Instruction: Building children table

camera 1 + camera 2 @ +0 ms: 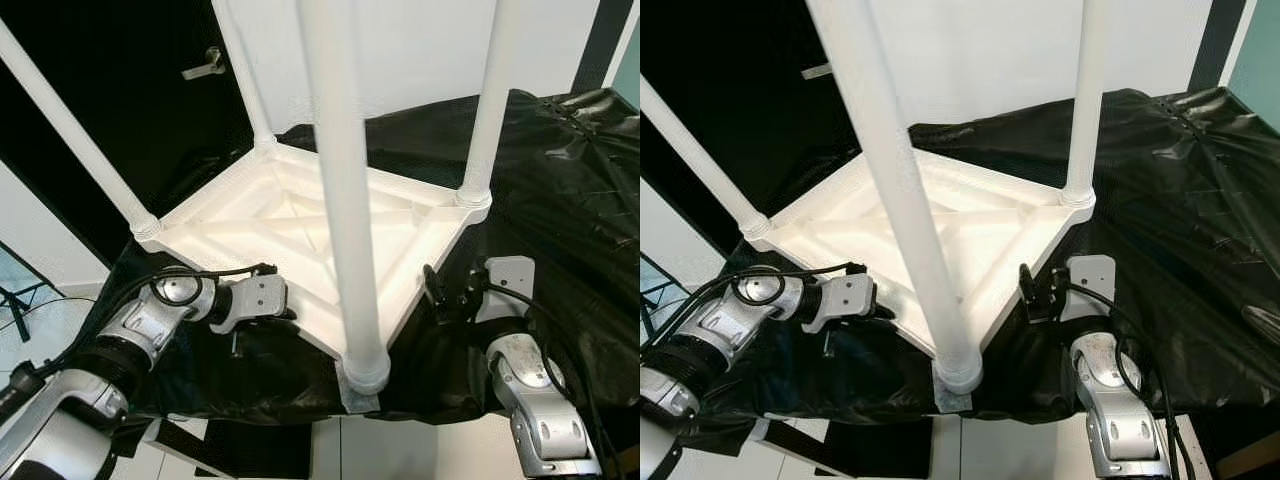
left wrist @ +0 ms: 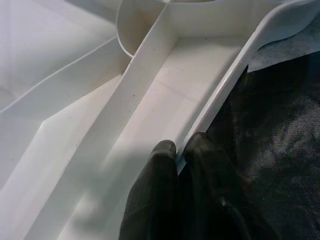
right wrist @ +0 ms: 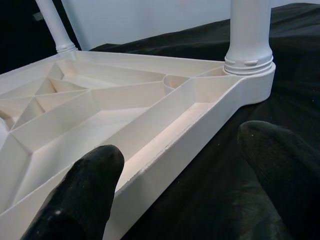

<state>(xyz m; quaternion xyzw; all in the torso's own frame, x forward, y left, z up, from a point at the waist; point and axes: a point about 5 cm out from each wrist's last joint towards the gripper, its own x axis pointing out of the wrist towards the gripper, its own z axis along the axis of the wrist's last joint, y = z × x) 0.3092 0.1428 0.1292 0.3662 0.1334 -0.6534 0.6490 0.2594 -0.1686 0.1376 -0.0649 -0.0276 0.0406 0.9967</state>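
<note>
the bench [image 1: 560,180] is covered with a black sheet, and this sheet probably protects the white plastic from scratches while you work. on it lies the children table [image 1: 300,225], turned upside down with its ribbed underside facing up. i think it lies this way so the sockets at the corners are open for the legs. four white legs [image 1: 340,180] already stand in the corners and point upward; the near corner sits at the front edge of the bench.

your left gripper [image 2: 177,165] is at the left rim of the table. its fingers are closed narrow on this thin rim, one inside and one outside, which seems to hold the table steady. your right gripper [image 3: 185,170] is at the right rim near the corner leg. its fingers are spread wide, one over the inside of the rim and one over the black sheet, and they do not touch the plastic yet.

i can read no brand, label or writing on the table, the legs or the sheet.
</note>
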